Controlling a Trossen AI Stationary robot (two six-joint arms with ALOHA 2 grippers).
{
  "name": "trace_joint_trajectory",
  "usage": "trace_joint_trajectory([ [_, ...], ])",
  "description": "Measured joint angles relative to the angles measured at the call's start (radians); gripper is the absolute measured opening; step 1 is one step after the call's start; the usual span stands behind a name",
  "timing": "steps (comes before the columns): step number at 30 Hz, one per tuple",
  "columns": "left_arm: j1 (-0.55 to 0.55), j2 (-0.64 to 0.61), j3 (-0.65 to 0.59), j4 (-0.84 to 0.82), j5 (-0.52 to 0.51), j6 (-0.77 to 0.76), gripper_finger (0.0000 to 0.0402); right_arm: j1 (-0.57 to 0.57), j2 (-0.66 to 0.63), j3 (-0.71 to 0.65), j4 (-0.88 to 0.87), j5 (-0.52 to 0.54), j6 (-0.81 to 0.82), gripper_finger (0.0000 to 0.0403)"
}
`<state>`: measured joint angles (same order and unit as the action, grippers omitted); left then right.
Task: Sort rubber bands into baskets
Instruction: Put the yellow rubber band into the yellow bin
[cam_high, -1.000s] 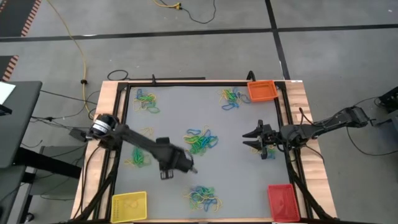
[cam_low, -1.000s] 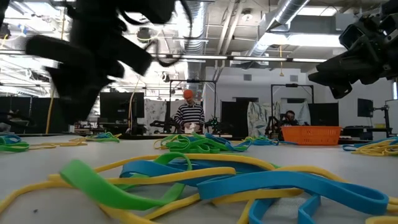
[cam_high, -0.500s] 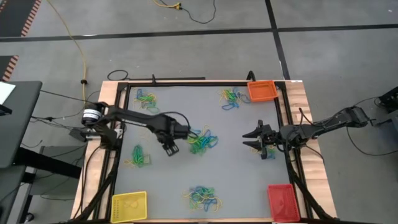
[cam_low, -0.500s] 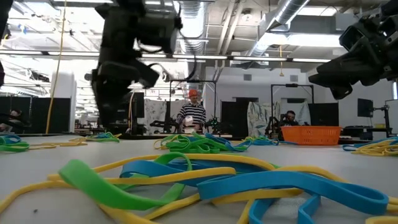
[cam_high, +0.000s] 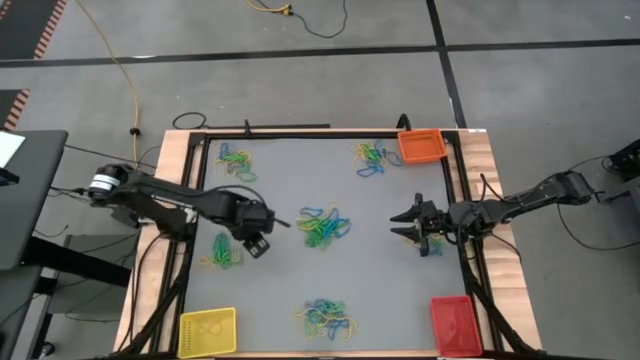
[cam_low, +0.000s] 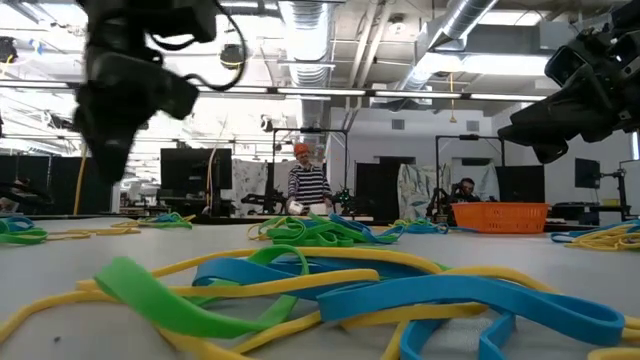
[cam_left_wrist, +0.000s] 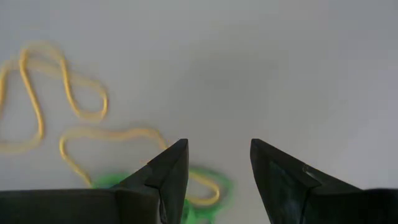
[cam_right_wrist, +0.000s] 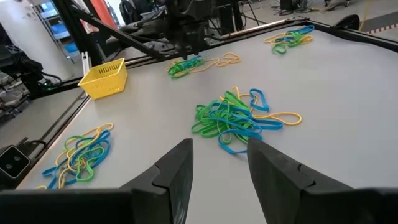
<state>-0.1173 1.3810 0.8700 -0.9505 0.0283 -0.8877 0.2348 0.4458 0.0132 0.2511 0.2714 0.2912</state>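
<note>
bands (cam_high: 222, 250): small yellow-green clump sat at the table's left side, more piles all over | left gripper (cam_high: 256, 245): hung just right of that clump, jaws apart, nothing in them | tip: we reckoned come straight down, pinch one loop only | yellow basket (cam_high: 207, 329): near-left corner | right gripper (cam_high: 409, 223): parked, open, empty

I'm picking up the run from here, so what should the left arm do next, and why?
Probably lower the left gripper onto the small pile of yellow and green rubber bands just beneath it. Its fingers are open and empty, and all three baskets look unfilled.
</note>
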Motion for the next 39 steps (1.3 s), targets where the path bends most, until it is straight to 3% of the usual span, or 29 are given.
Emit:
trace_joint_trajectory([
  [12, -0.153, 0.068, -0.068, 0.033, 0.113, -0.146, 0.0162, -0.002, 0.0, 0.0, 0.028, 0.019, 0.007, 0.0179],
  [25, -0.128, 0.238, -0.064, 0.075, 0.199, -0.039, 0.016, -0.003, 0.0, 0.0, 0.027, 0.027, -0.001, 0.0179],
  [29, -0.11, 0.263, -0.063, 0.066, 0.216, 0.012, 0.0124, -0.003, 0.0, 0.0, 0.027, 0.027, -0.001, 0.0179],
  [34, -0.092, 0.226, -0.069, 0.068, 0.229, 0.079, 0.002, -0.003, 0.0, 0.0, 0.026, 0.027, -0.001, 0.0179],
  [39, -0.091, 0.137, -0.069, 0.057, 0.213, 0.074, 0.0002, -0.003, 0.0, 0.0, 0.026, 0.027, -0.004, 0.0179],
])
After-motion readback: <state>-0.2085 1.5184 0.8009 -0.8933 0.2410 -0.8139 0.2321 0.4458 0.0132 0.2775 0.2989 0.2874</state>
